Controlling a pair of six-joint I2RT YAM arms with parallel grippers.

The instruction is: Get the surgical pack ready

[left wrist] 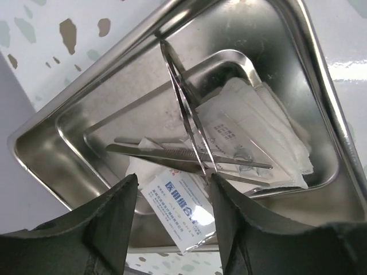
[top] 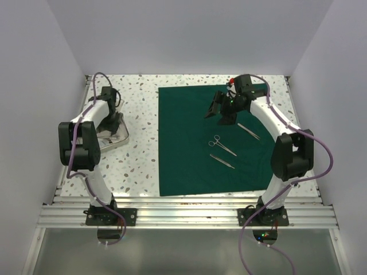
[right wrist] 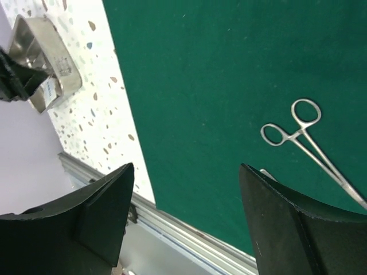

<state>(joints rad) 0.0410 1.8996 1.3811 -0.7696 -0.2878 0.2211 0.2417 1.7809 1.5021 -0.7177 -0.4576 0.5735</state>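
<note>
I judge instruments are going to the tray (left wrist: 34, 146) from the green drape (top: 189, 154), spread flat right of it. My left tool (left wrist: 172, 192) gapes above the tray's forceps (left wrist: 184, 109); my right tool (right wrist: 186, 195) gapes empty. Next, I'd lift my left tool clear of them.

drape (top: 189, 149): dark green cloth, matt, no sheen.
tray (left wrist: 114, 109): steel, shiny, finely scuffed.
tweezers (left wrist: 166, 152): bare metal, satin gloss.
gauze packs (left wrist: 252, 120): white soft fabric under clear glossy film.
hemostat (right wrist: 299, 135): bright polished metal.
tabletop (top: 137, 166): white, speckled, smooth.
</note>
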